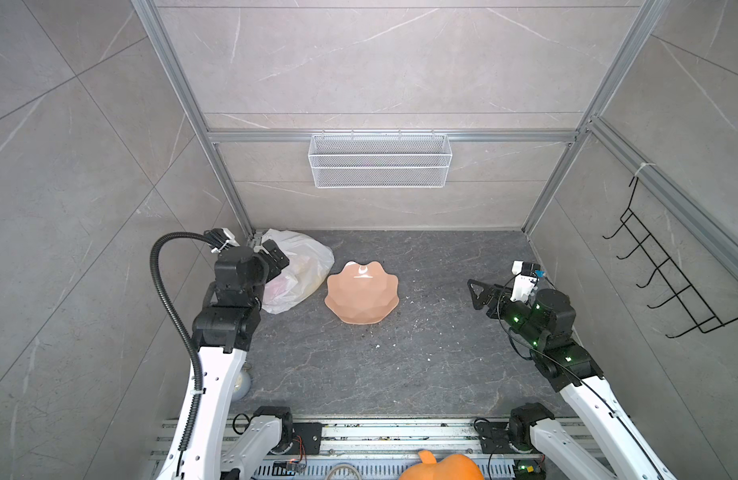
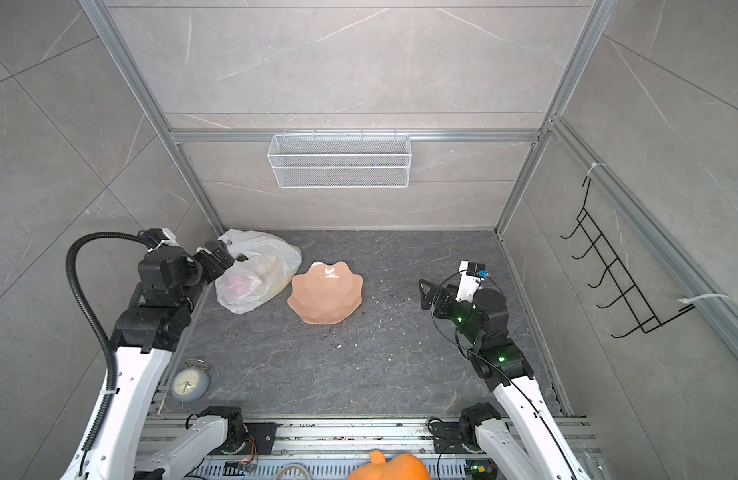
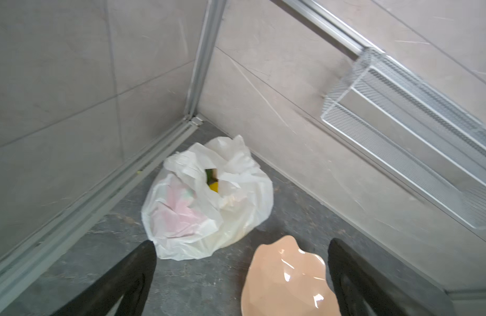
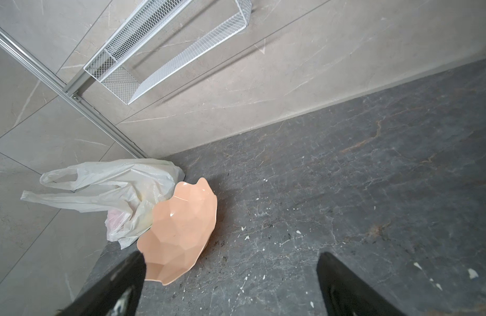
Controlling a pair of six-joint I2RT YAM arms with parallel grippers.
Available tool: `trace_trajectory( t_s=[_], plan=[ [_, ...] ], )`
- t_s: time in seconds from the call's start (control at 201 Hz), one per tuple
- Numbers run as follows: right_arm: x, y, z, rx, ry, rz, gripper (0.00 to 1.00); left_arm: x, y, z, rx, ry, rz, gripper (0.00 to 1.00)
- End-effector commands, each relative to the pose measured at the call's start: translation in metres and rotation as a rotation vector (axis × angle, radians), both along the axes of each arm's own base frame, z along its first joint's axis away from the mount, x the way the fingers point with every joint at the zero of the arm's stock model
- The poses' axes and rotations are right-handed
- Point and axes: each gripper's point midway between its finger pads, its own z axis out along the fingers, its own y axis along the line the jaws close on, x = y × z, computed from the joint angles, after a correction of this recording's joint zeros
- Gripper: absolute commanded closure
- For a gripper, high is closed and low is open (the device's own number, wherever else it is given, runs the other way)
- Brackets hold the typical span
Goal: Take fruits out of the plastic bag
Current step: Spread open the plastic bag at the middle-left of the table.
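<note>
- Orange pumpkin shape (image 1: 442, 467) sits nearest the lens in both top views, at the near edge; it is not mine to move.
- My left claw (image 3: 240, 245) stands wide open and empty, still well above and short of the plastic bag (image 3: 209, 205). Both fingers are well clear of the film, not touching it.
- My right claw (image 4: 232, 257) is open and empty too, well apart from the bag across the counter (image 1: 359, 374).
- That bag slumps in the counter's far left corner, just beside the empty peach bowl (image 1: 361, 297).
- None of the fruits (image 3: 213, 186) is out yet: yellow and green show through a small gap on top, a pink shape (image 3: 176, 202) through the film.
- I judge the film light, soft and slippery, likely to collapse or slide rather than keep its shape. I would pinch a loop handle (image 4: 58, 177) or the gap's rim with one claw to hold the mouth up, then reach in with the other.
</note>
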Motion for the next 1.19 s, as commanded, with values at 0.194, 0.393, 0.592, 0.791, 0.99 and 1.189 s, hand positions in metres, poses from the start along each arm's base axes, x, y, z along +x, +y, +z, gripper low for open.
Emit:
trace_trajectory(
  t_s=[0.194,0.393,0.592,0.791,0.99,1.189],
  plan=[
    [-0.013,0.012,0.003,0.043,0.046,0.072,0.00,0.016,0.048,-0.041,-0.074,0.278,0.060,0.09],
    [-0.007,0.030,0.002,0.039,0.059,0.135,0.00,0.048,0.046,-0.051,-0.140,0.309,-0.019,0.14],
    [0.002,0.065,0.004,-0.033,0.069,0.207,0.01,0.055,0.063,-0.069,-0.163,0.368,0.026,0.35],
    [0.011,0.124,0.008,-0.140,0.064,0.309,0.00,0.069,0.048,-0.093,-0.244,0.396,-0.068,0.53],
    [0.017,0.200,0.018,-0.183,0.041,0.447,0.01,0.058,0.025,-0.113,-0.323,0.434,-0.152,0.88],
    [0.017,0.293,0.021,-0.226,0.018,0.595,0.02,0.023,-0.012,-0.105,-0.394,0.325,-0.231,1.00]
  ],
)
